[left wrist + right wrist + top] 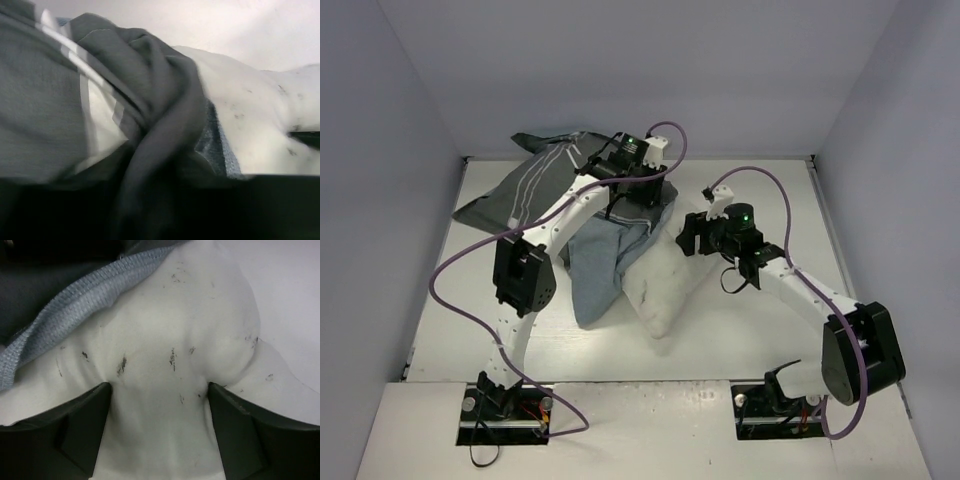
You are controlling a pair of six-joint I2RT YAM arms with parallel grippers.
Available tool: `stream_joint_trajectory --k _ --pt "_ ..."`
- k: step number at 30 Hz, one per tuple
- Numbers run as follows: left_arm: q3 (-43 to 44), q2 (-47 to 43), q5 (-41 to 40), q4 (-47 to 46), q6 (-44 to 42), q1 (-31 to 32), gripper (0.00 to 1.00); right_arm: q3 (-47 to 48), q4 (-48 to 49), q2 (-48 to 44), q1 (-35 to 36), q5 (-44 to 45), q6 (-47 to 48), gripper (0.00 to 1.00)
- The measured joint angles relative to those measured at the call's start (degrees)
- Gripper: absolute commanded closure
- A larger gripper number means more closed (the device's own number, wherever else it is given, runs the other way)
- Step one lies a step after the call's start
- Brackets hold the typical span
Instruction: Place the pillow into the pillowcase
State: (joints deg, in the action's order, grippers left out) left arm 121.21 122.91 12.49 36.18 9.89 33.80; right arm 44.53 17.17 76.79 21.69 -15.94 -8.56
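The pillowcase (pixel 535 185) lies at the back left, dark grey with white stripes, and its pale blue reverse (pixel 600 265) hangs forward over the pillow (pixel 665 280). The white speckled pillow sticks out of it toward the front right. My left gripper (pixel 654 199) sits over the bunched mouth of the pillowcase (pixel 50 100). Dark fabric runs into its jaws and hides the fingers, and the pillow (pixel 260 115) shows beside it. My right gripper (pixel 692 236) (pixel 159 405) pinches a bulge of the pillow (pixel 190 315) between both fingers, with the blue hem (pixel 65 305) just beyond.
The white table (pixel 770 330) is boxed in by pale walls at the back, left and right. Purple cables (pixel 450 270) loop from both arms. The arm bases stand at the near edge.
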Motion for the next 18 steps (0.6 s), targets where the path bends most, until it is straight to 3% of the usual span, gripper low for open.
stream_joint_trajectory --k 1,2,11,18 --pt "0.31 0.17 1.11 -0.02 -0.09 0.0 0.94 0.04 0.26 0.68 -0.02 -0.46 0.0 0.77" --pt "0.66 0.24 2.32 -0.02 -0.04 0.0 1.0 0.17 0.61 1.51 -0.02 -1.11 0.26 0.99" --pt "5.18 -1.84 16.81 -1.9 3.15 2.4 1.0 6.54 0.63 7.39 -0.33 -4.92 -0.74 1.0" --pt "-16.35 -11.93 22.75 -19.82 14.1 3.39 1.0 7.52 -0.22 8.76 -0.35 -5.92 -3.04 1.0"
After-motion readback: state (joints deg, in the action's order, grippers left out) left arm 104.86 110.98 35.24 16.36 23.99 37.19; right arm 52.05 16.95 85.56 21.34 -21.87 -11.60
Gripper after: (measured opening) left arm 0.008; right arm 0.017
